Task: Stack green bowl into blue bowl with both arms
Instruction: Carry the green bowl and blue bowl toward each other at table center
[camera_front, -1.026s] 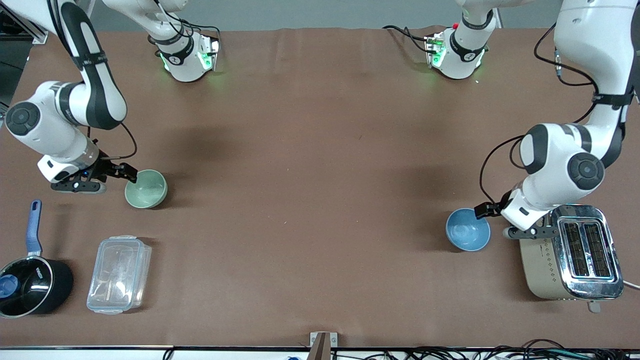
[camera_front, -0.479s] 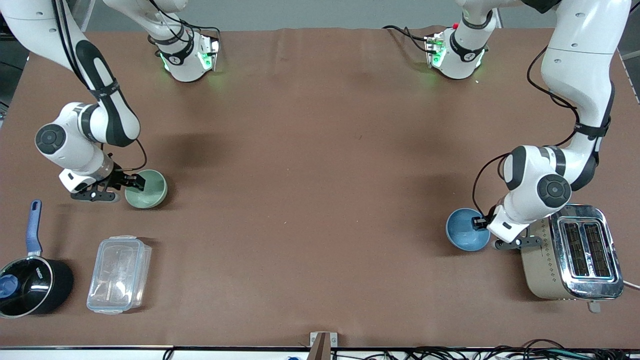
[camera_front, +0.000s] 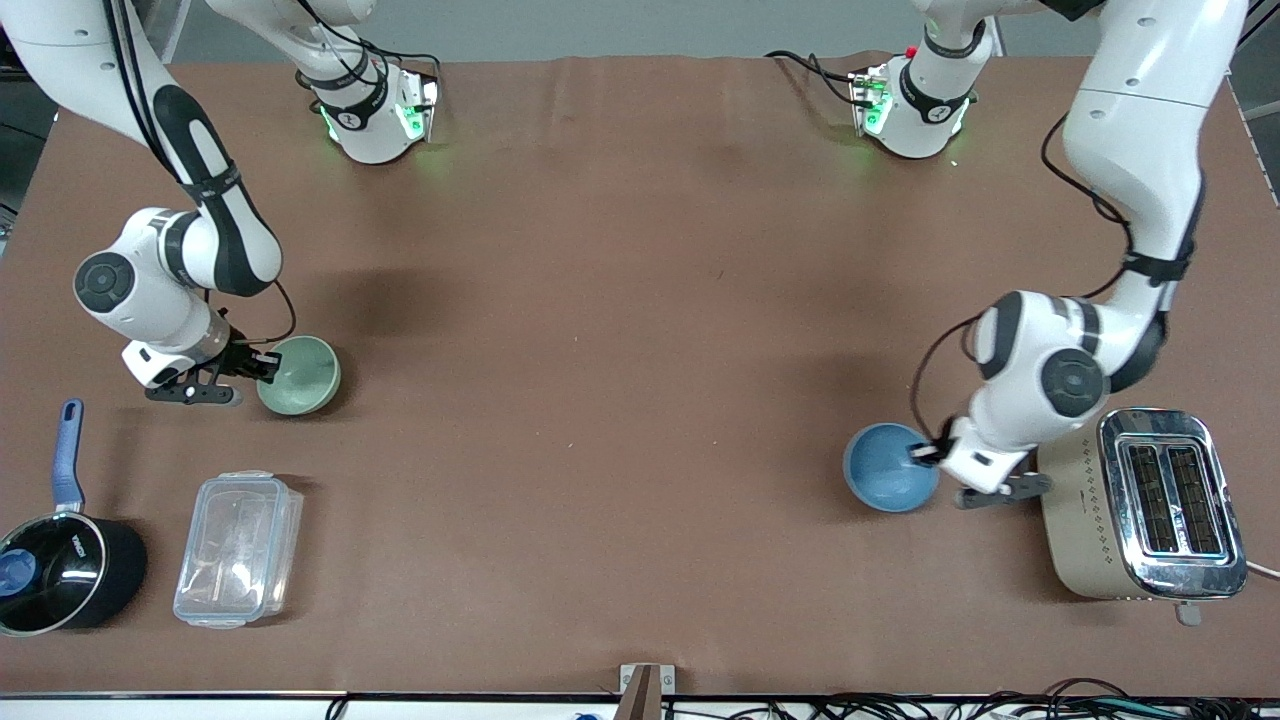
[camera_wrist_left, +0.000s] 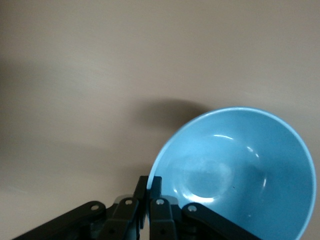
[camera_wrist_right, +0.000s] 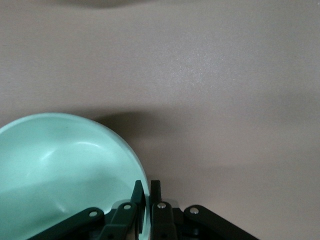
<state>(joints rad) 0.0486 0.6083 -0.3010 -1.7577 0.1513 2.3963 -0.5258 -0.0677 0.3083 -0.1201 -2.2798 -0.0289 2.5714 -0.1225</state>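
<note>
The pale green bowl (camera_front: 299, 375) is at the right arm's end of the table. My right gripper (camera_front: 266, 366) is shut on its rim; in the right wrist view its fingers (camera_wrist_right: 148, 192) pinch the rim of the green bowl (camera_wrist_right: 65, 165). The blue bowl (camera_front: 889, 467) is at the left arm's end, beside the toaster. My left gripper (camera_front: 926, 452) is shut on its rim; in the left wrist view its fingers (camera_wrist_left: 149, 186) clamp the edge of the blue bowl (camera_wrist_left: 240, 170), which tilts and casts a shadow on the table.
A silver toaster (camera_front: 1148, 505) stands next to the blue bowl, nearer the front camera. A clear plastic box (camera_front: 238, 548) and a black saucepan with a blue handle (camera_front: 55, 555) sit nearer the front camera than the green bowl. The brown table (camera_front: 620, 350) spans between the bowls.
Both grippers have closed onto their bowl rims. The left gripper has just begun to carry the blue bowl toward the table's middle, away from the toaster. The green bowl has shifted slightly.
</note>
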